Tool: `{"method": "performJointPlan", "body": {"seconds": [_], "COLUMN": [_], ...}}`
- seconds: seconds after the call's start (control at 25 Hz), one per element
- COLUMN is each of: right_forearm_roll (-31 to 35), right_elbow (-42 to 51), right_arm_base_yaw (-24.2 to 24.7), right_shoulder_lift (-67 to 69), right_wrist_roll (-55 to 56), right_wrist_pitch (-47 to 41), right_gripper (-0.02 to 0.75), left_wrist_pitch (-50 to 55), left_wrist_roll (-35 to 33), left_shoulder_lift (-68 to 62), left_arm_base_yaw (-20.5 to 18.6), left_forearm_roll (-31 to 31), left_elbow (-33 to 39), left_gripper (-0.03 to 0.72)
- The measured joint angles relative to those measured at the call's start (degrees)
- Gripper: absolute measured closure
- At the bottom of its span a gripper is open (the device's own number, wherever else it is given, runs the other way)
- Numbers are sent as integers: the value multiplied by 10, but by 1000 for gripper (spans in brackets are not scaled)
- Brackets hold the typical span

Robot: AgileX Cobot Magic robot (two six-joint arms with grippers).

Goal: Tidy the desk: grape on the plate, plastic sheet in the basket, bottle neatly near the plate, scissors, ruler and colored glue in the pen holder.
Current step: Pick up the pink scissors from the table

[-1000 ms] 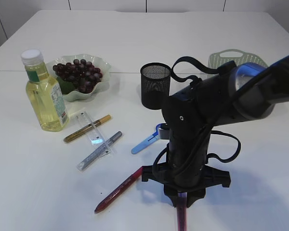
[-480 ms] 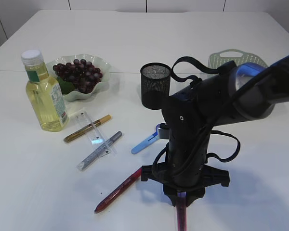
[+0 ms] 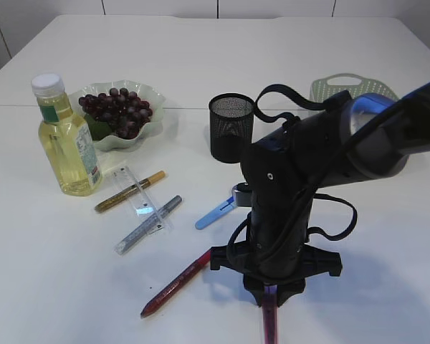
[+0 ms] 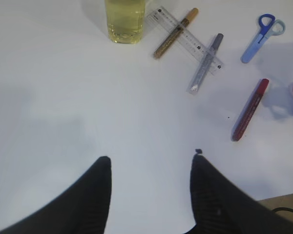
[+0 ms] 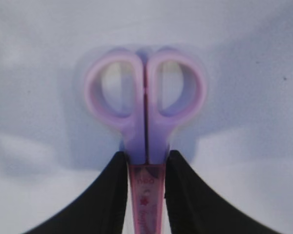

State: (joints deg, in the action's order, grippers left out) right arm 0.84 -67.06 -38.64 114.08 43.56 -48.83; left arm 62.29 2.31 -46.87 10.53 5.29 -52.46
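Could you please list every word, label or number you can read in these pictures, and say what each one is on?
None can be read with certainty.
Pink scissors: small print and a star mark on the sheath between the right gripper fingers, too blurred to read.
Bottle: green and white label, text too small.
Ruler: tick marks only, numbers too small.
Glue pens and blue scissors: no legible text.

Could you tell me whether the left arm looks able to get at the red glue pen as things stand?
Probably yes. The left gripper is open and empty above bare table, and the red glue pen lies uncovered ahead to its right. The right arm, gripping the pink scissors, stands close beside it and could crowd the approach.
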Motion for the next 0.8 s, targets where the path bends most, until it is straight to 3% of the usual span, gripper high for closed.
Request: {"method": "performJointPlan", "body": {"seconds": [0.8], "right_forearm_roll": [-8], "right_elbow": [0], "right_arm_base_yaw": [0], "right_shoulder_lift": [7], "right_wrist_roll": [-12], "right_wrist_pitch": [2], "right_gripper": [512], "left_wrist_pitch": [1], "left_wrist_roll": [0], "left_shoulder_lift": [0], "left_arm_base_yaw": [0], "left_forearm_roll": [0], "left_elbow": [0], "left_gripper": [309]}}
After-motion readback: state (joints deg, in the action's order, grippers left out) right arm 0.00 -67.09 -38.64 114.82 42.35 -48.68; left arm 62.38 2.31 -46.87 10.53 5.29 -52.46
